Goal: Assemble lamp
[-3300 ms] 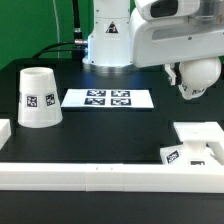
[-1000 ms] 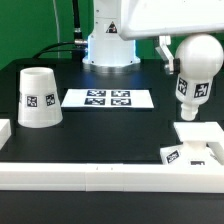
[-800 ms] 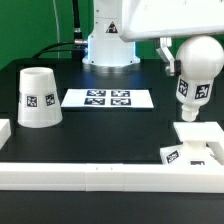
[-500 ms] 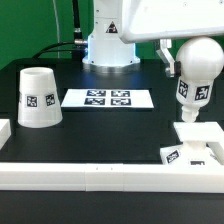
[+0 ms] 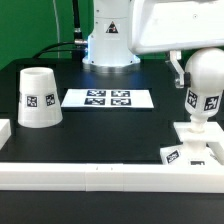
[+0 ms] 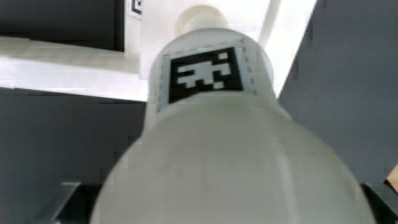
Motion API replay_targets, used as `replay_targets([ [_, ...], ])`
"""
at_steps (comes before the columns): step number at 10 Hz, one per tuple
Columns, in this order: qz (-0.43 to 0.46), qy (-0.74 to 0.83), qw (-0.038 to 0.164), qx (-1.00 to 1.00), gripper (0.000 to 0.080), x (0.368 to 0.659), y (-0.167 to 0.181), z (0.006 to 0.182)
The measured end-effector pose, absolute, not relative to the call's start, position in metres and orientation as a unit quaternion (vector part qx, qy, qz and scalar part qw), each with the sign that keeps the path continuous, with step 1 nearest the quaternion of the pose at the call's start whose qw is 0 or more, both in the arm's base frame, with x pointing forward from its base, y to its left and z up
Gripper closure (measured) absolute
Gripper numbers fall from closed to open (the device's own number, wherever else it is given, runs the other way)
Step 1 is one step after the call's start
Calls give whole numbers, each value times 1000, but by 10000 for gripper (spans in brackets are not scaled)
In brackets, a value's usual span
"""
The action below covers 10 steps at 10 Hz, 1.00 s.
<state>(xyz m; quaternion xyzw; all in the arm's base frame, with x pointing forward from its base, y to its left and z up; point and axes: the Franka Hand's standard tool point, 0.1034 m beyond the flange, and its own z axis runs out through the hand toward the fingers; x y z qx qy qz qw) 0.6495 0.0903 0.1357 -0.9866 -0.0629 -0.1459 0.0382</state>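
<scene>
The white bulb point(image 5: 205, 92) hangs upright at the exterior view's right, round head up, a tag on its side. Its narrow lower end stands on or just over the flat square base point(image 5: 212, 133); I cannot tell if it touches. My gripper point(image 5: 201, 68) is shut on the bulb's round head, mostly hidden behind it. In the wrist view the bulb point(image 6: 210, 130) fills the picture, its narrow end pointing at the white base point(image 6: 63, 68), with dark fingers point(image 6: 68, 203) at its sides. The tapered shade point(image 5: 38, 97) stands mouth down at the exterior view's left.
The marker board point(image 5: 108, 98) lies flat in the middle of the black table. A long white rail point(image 5: 90, 176) runs along the front edge, with a short white block point(image 5: 4, 131) at the left. The robot's white pedestal point(image 5: 108, 45) stands behind.
The gripper has carried the bulb slightly toward the exterior view's right, above the base. The shade has not moved.
</scene>
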Motion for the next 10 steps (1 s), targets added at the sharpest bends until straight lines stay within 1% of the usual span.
replay_targets([
  [5, -145, -67, 37, -987, 222, 644, 96, 123],
  [10, -200, -66, 32, -977, 222, 644, 96, 123],
])
